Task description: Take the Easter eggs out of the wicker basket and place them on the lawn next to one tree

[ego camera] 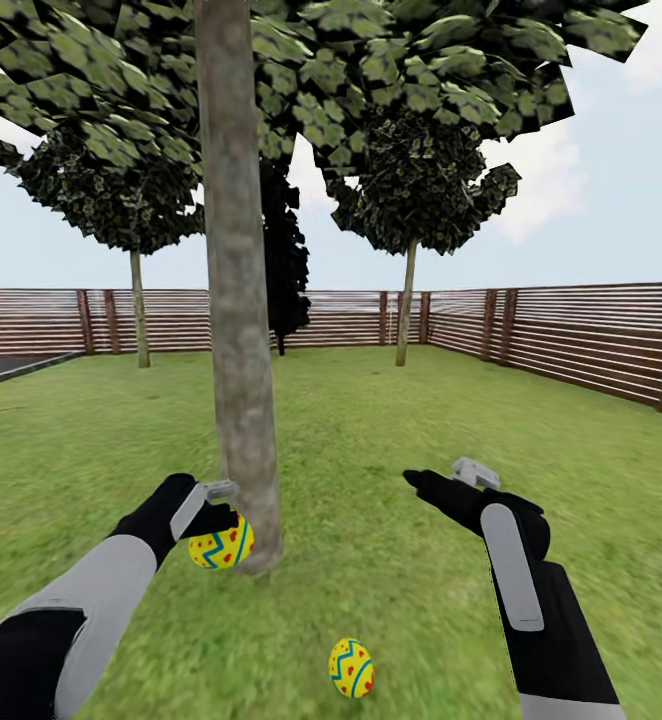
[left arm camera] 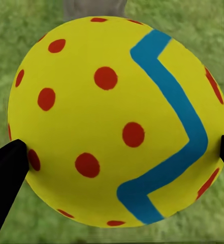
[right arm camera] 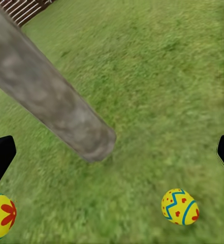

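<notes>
My left gripper (ego camera: 223,522) is shut on a yellow Easter egg (ego camera: 221,546) with red dots and a blue zigzag, held low beside the base of the thick grey-brown tree (ego camera: 239,300). Up close, that egg (left arm camera: 117,122) sits between the black fingertips (left arm camera: 7,173). A second egg (ego camera: 351,668) lies on the lawn (ego camera: 391,420) just in front of the trunk. My right gripper (ego camera: 441,478) hovers open and empty to the right of the tree; its wrist view looks down on the trunk (right arm camera: 51,101), the lying egg (right arm camera: 180,207) and the held egg (right arm camera: 0,216). The wicker basket is out of view.
A brown slat fence (ego camera: 571,335) bounds the garden behind and to the right. Two thin-trunked trees (ego camera: 407,300) and a black cone-shaped tree (ego camera: 286,270) stand near the fence. Dark asphalt (ego camera: 1,368) shows at far left. Open grass stretches right of the trunk.
</notes>
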Robot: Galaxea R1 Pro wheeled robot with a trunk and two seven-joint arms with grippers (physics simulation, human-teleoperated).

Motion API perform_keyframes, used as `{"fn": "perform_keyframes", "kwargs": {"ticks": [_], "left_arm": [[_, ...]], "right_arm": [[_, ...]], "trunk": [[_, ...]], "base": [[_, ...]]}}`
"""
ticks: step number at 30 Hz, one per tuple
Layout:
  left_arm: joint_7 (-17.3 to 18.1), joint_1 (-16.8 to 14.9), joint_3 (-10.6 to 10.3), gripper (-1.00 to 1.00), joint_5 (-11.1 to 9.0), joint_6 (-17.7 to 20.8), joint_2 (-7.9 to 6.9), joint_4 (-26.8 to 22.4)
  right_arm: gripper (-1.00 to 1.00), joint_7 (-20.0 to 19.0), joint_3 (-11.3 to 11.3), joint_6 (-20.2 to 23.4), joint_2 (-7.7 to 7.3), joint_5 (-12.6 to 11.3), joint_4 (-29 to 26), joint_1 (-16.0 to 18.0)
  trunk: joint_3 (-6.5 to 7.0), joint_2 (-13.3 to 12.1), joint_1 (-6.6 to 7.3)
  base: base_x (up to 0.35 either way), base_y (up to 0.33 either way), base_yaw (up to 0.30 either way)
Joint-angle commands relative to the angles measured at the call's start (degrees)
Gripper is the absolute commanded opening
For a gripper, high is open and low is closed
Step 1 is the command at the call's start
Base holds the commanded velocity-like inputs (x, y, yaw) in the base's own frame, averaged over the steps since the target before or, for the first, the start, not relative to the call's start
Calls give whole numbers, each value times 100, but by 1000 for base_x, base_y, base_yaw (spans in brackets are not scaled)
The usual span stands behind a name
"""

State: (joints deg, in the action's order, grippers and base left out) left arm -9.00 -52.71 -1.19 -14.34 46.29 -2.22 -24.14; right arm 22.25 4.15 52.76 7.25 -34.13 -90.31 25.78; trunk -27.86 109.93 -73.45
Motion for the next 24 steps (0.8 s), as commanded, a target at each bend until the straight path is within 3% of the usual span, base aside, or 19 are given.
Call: {"fn": "perform_keyframes", "kwargs": {"ticks": [1, 15, 24], "left_arm": [[-56, -8, -14, -100, -65, 58, 8, 28], [-36, -20, -7, -100, -90, 152, 20, 82], [-46, -20, -10, -100, -77, 152, 20, 102]], "right_arm": [[100, 51, 7, 16, 5, -59, -4, 6], [100, 51, 7, 23, 5, -61, 5, 7], [100, 51, 7, 24, 5, -60, 5, 7]], "trunk": [[18, -38, 23], [145, -118, 67], [204, -118, 67]], "base": [[0, 0, -196], [0, -2, -194], [0, -195, -199]]}}
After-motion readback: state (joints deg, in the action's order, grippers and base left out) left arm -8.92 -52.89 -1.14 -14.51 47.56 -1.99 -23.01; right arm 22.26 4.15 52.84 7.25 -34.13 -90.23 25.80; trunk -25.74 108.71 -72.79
